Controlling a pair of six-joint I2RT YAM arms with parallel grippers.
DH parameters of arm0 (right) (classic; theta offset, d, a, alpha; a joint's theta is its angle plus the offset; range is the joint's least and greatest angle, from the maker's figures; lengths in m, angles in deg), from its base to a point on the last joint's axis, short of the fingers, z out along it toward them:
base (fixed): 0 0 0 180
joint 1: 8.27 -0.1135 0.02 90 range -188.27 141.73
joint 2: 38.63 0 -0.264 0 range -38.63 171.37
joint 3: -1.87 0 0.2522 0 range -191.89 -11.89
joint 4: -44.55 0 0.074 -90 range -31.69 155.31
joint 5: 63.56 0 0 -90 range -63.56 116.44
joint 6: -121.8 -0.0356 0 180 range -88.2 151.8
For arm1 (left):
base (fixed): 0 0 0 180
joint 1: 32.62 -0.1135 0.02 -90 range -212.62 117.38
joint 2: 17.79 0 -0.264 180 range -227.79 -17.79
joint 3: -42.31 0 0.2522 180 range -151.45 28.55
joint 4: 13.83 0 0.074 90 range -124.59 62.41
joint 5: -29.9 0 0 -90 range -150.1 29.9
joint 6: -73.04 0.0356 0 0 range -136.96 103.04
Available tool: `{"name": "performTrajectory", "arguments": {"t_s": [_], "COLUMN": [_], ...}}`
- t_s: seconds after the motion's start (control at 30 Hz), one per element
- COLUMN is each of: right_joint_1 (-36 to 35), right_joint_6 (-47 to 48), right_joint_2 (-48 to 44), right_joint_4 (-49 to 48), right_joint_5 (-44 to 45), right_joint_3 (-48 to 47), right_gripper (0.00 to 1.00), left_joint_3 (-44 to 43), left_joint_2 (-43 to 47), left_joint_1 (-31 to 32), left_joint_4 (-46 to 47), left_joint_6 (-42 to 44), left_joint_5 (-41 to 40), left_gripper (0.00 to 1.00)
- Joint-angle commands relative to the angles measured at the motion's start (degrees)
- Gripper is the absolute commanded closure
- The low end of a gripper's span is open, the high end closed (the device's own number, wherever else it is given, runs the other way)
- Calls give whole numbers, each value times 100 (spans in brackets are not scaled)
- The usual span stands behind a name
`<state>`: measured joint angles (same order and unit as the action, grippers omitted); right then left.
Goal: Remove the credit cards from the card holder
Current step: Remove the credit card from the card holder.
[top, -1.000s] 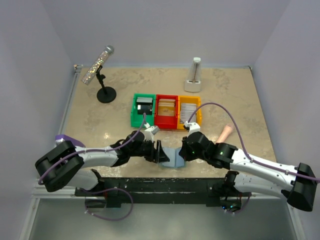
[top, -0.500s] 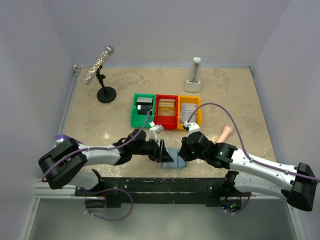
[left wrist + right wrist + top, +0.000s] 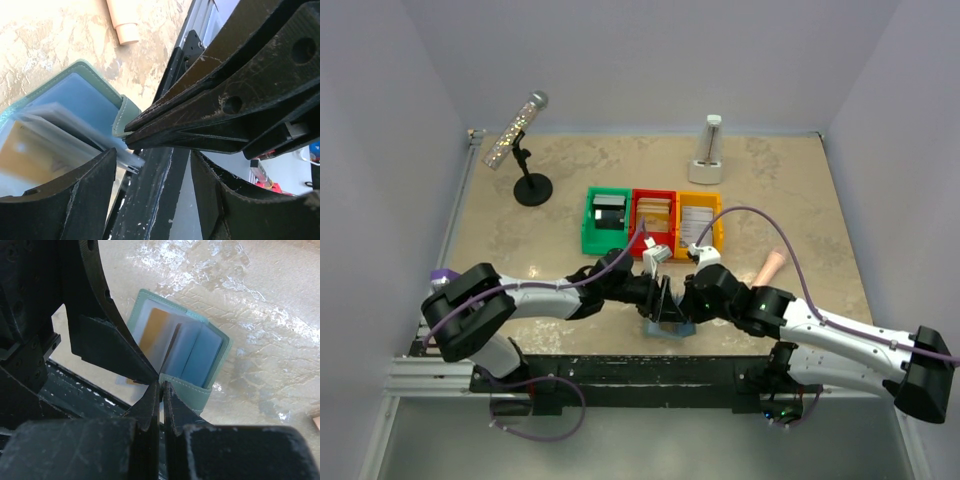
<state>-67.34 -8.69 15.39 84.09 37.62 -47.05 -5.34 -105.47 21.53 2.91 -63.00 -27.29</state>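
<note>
Two tools meet at the card holder. The right tool pinches its edge (shut tight); the left tool gapes wide beside the credit cards, holding nothing.

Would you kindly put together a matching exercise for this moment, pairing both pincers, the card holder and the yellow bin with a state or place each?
Column one:
1. left pincer
2. right pincer
3. card holder
4. yellow bin

Column two:
a. shut, tips at the edge of the wallet
b. held off the table, unfolded, clear pockets facing up
c. open, jaws spread wide
d. rightmost in its row

Pairs: 1-c, 2-a, 3-b, 4-d
</note>
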Motion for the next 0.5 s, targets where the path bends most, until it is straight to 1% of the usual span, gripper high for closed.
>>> {"name": "performTrajectory", "arguments": {"t_s": [0.0, 0.27, 0.47], "right_joint_1": [1, 1, 1], "right_joint_6": [-134, -381, -407], "right_joint_2": [-50, -14, -102], "right_joint_4": [32, 23, 129], "right_joint_5": [139, 121, 218], "right_joint_3": [105, 325, 369], "right_gripper": [100, 100, 97], "left_joint_3": [-197, -241, -250], "left_joint_2": [-240, -452, -505], "left_joint_1": [52, 78, 87], "left_joint_4": [245, 421, 509], "left_joint_6": [96, 34, -10], "left_joint_5": [93, 111, 102], "left_gripper": [34, 34, 34]}}
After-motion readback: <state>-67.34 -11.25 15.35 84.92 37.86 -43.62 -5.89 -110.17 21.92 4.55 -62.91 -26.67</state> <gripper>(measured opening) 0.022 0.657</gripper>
